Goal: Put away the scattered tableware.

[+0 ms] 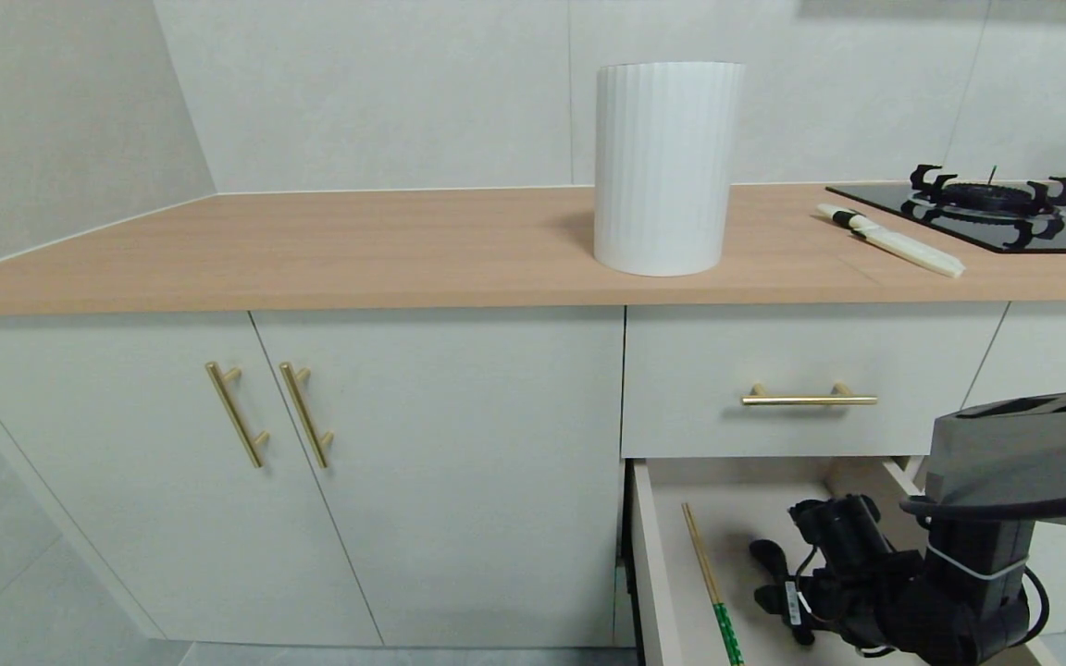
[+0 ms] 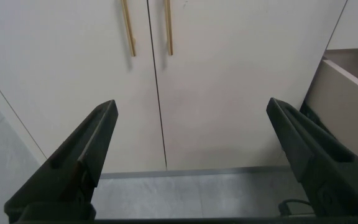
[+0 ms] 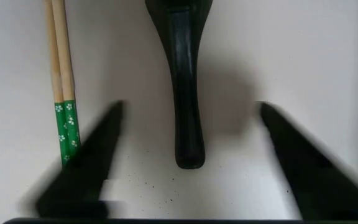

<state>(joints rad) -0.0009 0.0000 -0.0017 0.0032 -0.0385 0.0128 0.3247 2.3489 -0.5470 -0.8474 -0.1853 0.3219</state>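
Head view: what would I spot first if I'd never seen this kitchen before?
Probably the tall white ribbed pot standing on the wooden counter. Next comes the open drawer at the lower right, where chopsticks with green ends lie beside a black spoon. The right gripper hangs over that spoon, its jaws open on either side of the handle.

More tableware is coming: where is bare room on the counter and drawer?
Counter: wide bare stretch left of the white canister; a narrower gap between it and the white utensil. Drawer: crowded, with chopsticks, black spoon and the right gripper above it.
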